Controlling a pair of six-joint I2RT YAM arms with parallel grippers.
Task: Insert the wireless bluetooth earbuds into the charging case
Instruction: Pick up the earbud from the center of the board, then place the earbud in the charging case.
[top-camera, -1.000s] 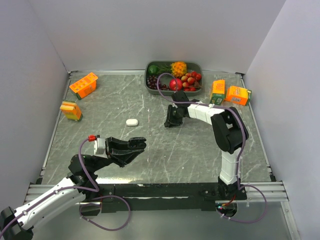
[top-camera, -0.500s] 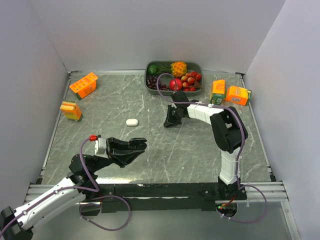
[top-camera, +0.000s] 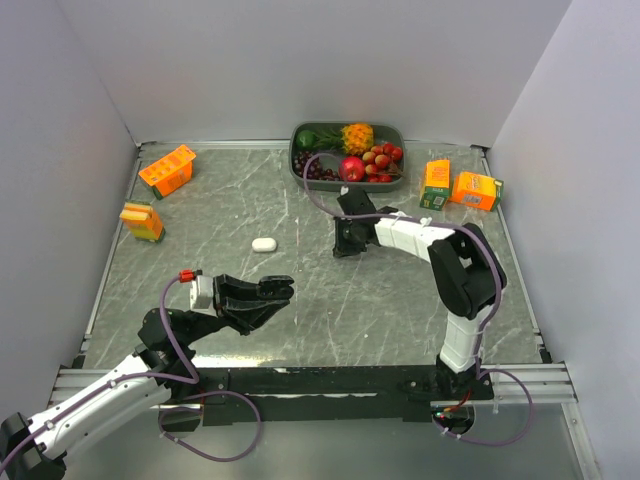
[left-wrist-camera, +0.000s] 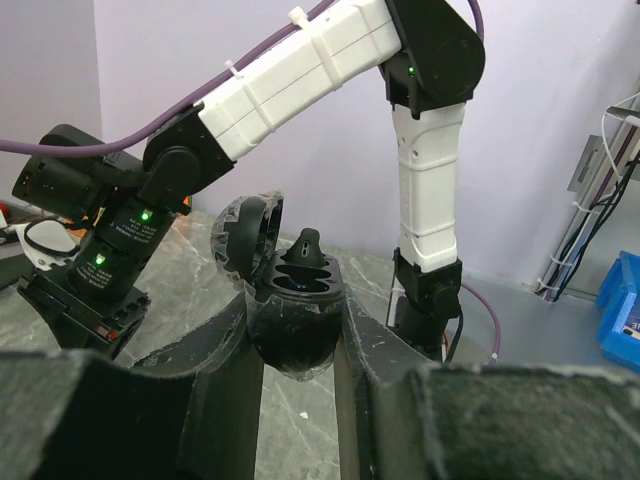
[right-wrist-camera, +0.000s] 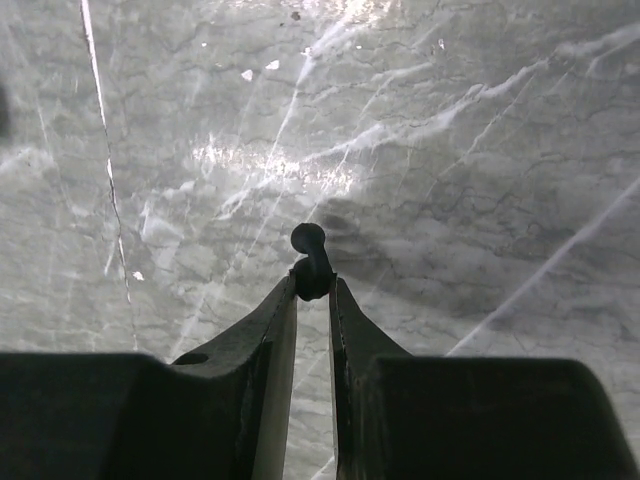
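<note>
Two fingertips of the right claw (right-wrist-camera: 313, 285) pinch a tiny glossy black earbud (right-wrist-camera: 309, 240), jutting toward 12 o'clock over the grey marbled surface (right-wrist-camera: 480, 150). Well apart at 7 o'clock, the left claw (left-wrist-camera: 296, 318) clamps an open black pill-shaped charging case (left-wrist-camera: 296, 345), another black bud (left-wrist-camera: 304, 250) seated inside.

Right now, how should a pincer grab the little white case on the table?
From above, across its narrow middle: the white case lies flat on the table, longer left to right in the top view, with nothing touching it, so its front and back sides are free.
</note>
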